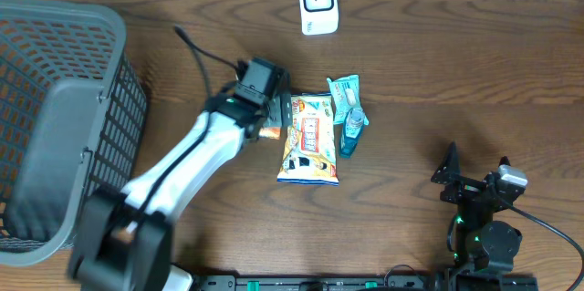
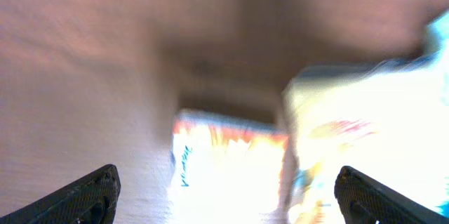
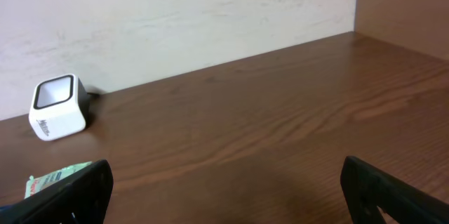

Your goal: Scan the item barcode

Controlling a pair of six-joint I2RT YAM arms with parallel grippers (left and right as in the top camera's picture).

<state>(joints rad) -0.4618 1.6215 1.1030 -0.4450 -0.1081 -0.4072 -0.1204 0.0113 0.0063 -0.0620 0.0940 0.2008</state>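
Observation:
The white barcode scanner (image 1: 318,4) stands at the table's far edge and also shows in the right wrist view (image 3: 59,108). A small orange and white packet (image 1: 270,132) lies on the table just left of a larger snack bag (image 1: 308,138). My left gripper (image 1: 281,119) hovers right over the small packet, open. The blurred left wrist view shows that packet (image 2: 228,168) between the wide-apart fingers, touching neither. My right gripper (image 1: 476,165) rests open near the front right with nothing in it; its wrist view shows only bare wood between the fingers (image 3: 70,196).
A teal packet (image 1: 347,98) and a small blue bottle (image 1: 352,131) lie right of the snack bag. A grey wire basket (image 1: 55,118) fills the left side. A black cable (image 1: 196,49) runs behind the left arm.

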